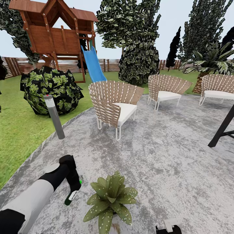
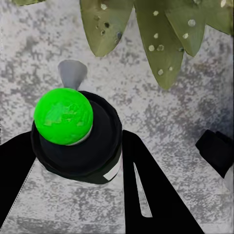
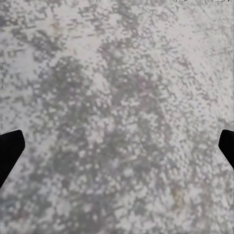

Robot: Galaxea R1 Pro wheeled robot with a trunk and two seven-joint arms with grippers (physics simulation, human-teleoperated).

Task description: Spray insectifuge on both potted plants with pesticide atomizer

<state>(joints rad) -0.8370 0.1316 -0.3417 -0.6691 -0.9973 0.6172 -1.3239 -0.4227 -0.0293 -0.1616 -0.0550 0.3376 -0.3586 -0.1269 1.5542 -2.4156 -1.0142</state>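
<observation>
On the grey patio, one potted plant [image 1: 110,198], a rosette of spotted pointed green leaves, stands just in front of me in the head view. My left gripper [image 1: 73,188] is shut on the pesticide atomizer [image 1: 70,196], a slim dark green bottle with a white label, held tilted just left of the plant. In the left wrist view the atomizer [image 2: 73,141] sits between the black fingers [image 2: 146,190], end-on with its pale spray head [image 2: 72,73] toward the plant's leaves [image 2: 146,29]. My right gripper [image 1: 169,228] is low at the view's bottom edge, and its wrist view has it open [image 3: 117,148] over bare paving.
A grey lamp post [image 1: 54,115] stands at the patio's left edge by a round bush [image 1: 50,89]. Woven chairs [image 1: 113,104] [image 1: 167,89] [image 1: 217,87] ring the far side. A black leg [image 1: 222,128] slants in at right. Lawn [image 1: 16,130] lies left, and the playhouse slide [image 1: 94,66] is behind.
</observation>
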